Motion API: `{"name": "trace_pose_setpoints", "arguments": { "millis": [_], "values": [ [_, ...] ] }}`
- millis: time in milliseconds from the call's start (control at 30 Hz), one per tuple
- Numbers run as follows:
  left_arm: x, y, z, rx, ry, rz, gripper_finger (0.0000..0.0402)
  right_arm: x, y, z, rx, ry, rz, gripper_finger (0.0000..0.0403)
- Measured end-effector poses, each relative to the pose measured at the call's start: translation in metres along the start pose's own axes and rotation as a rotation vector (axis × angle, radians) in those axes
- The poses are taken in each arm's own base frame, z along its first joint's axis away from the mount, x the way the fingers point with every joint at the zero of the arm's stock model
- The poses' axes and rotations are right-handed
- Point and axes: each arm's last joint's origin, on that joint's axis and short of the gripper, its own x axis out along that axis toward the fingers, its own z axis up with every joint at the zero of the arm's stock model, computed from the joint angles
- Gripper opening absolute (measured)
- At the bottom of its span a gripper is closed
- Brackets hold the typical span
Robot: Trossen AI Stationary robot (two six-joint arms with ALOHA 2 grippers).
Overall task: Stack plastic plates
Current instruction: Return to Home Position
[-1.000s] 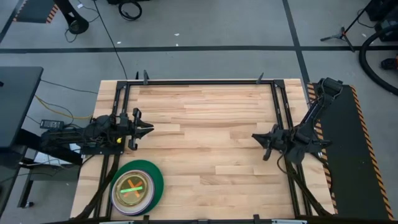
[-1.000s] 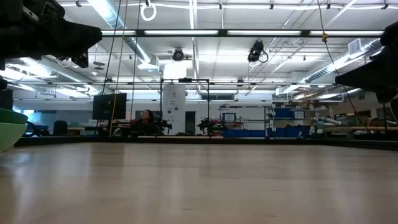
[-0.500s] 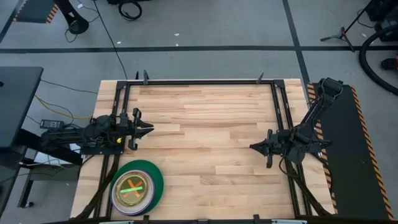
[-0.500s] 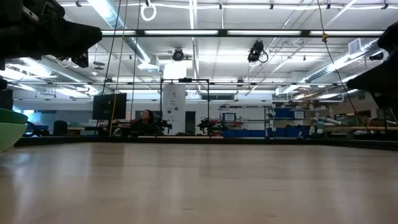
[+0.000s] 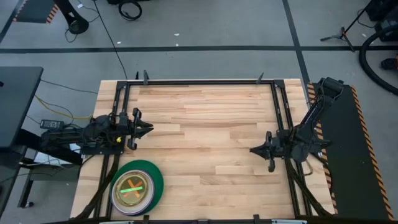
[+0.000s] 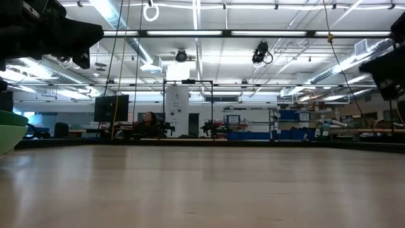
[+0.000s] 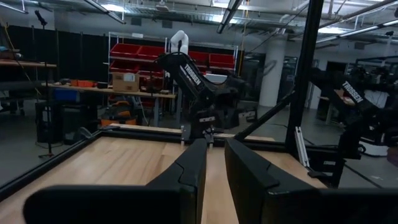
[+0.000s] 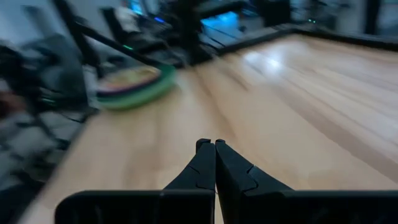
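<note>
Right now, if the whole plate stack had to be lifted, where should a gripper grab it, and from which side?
I'd take the dark green plate at the bottom of the plate stack by its rim, coming from the table's middle. There the rim juts widest past the smaller plates, while a black frame strut crowds the opposite side. The left gripper looks nearest.

Reaching inward from opposite sides, left claw [image 5: 149, 129] narrowly parted, right claw [image 5: 252, 150] pressed together (fingertips touching)
</note>
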Motion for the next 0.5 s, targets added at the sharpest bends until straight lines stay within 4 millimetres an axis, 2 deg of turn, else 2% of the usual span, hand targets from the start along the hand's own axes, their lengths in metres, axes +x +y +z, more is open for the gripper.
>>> {"name": "trace_pose_setpoints", "arguments": {
  "millis": [200, 500],
  "values": [
    [0.0, 0.0, 0.0, 0.0, 0.0, 0.0, 0.0066, -0.002, 0.013, 0.018, -0.048, -0.064, 0.181, 0.0006],
    [0.0, 0.0, 0.0, 0.0, 0.0, 0.0, 0.0066, -0.001, 0.011, 0.017, -0.131, -0.085, 0.116, 0.0006]
  ]
}}
